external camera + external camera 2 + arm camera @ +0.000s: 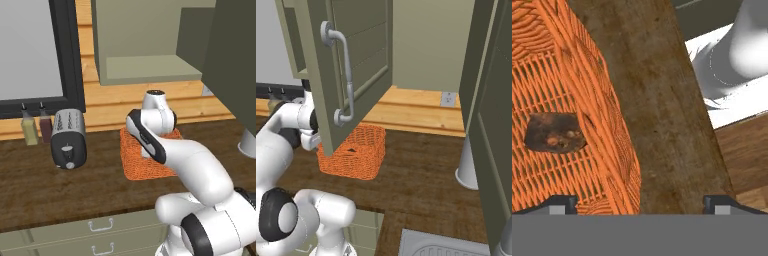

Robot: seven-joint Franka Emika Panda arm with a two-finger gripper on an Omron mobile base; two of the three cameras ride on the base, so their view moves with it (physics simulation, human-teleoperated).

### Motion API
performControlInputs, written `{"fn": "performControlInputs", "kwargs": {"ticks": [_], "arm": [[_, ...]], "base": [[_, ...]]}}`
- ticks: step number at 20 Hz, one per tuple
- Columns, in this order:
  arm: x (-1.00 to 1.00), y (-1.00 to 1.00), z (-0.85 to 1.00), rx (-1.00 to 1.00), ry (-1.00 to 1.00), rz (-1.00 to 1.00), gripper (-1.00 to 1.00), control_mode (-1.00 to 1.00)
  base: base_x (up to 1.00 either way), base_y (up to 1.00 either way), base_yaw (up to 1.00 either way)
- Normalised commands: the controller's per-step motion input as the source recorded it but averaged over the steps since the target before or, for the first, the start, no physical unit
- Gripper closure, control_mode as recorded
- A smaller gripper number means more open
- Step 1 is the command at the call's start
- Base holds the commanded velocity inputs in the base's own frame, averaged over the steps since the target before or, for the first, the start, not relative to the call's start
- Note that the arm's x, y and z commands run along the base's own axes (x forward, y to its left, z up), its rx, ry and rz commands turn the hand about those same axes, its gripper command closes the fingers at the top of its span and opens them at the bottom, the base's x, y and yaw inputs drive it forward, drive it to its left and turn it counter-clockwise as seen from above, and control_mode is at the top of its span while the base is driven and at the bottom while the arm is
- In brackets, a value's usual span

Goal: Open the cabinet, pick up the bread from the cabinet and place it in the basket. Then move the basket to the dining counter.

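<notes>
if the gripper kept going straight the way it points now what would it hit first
Most likely the side wall of the basket, or the worktop just beside it. The open gripper straddles that wall; depth is unclear. The bread lies off-line, inside.

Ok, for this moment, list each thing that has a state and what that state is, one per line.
cabinet: door swung open.
bread: lying on the floor of the basket.
basket: on the dark wood worktop, upright, not gripped.
gripper: open, empty, one fingertip over the basket and the other over the worktop.
drawers: shut.
toaster: lying on the worktop.
</notes>
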Motion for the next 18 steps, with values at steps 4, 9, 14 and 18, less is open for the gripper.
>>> {"fn": "performControlInputs", "kwargs": {"ticks": [4,9,14,18], "arm": [[0.04,0.23,-0.04,0.01,0.18,-0.25,-1.0,-1.0],[0.21,0.0,0.0,0.0,0.09,0.0,-1.0,-1.0],[0.26,0.0,-0.08,0.0,0.04,0.03,-1.0,-1.0],[0.34,0.0,-0.4,0.01,0.01,0.06,-1.0,-1.0]], "base": [[0.0,0.0,0.0],[0.0,0.0,0.0],[0.0,0.0,0.0],[0.0,0.0,0.0]]}}
